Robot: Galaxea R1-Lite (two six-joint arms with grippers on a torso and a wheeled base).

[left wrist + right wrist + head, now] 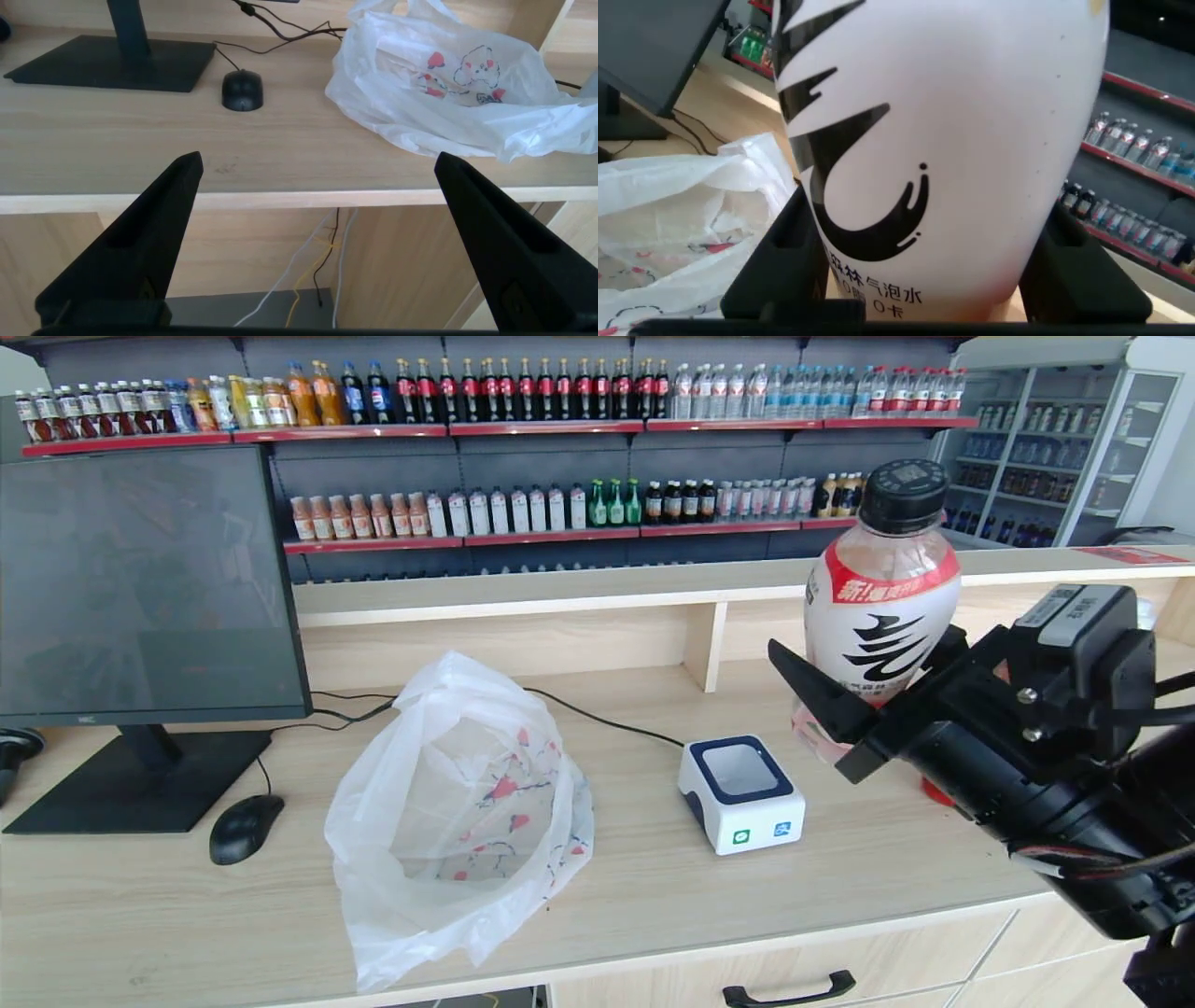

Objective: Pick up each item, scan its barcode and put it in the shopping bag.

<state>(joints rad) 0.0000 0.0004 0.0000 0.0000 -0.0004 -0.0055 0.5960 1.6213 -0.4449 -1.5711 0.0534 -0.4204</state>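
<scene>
My right gripper (864, 700) is shut on a drink bottle (878, 607) with a white label and black cap, held upright above the counter, to the right of the scanner (742, 793). The same bottle (943, 149) sits close between the dark fingers in the right wrist view. The white plastic shopping bag (462, 812) stands open in the middle of the counter, left of the scanner. My left gripper (318, 243) is open and holds nothing, hanging in front of the counter's front edge, with the bag (458, 84) beyond it.
A monitor (140, 588) on a black stand and a black mouse (245, 828) sit at the counter's left. Cables run behind the bag. A raised wooden ledge (597, 593) lines the back, with shelves of bottles behind. Something red (936, 793) sits below the right gripper.
</scene>
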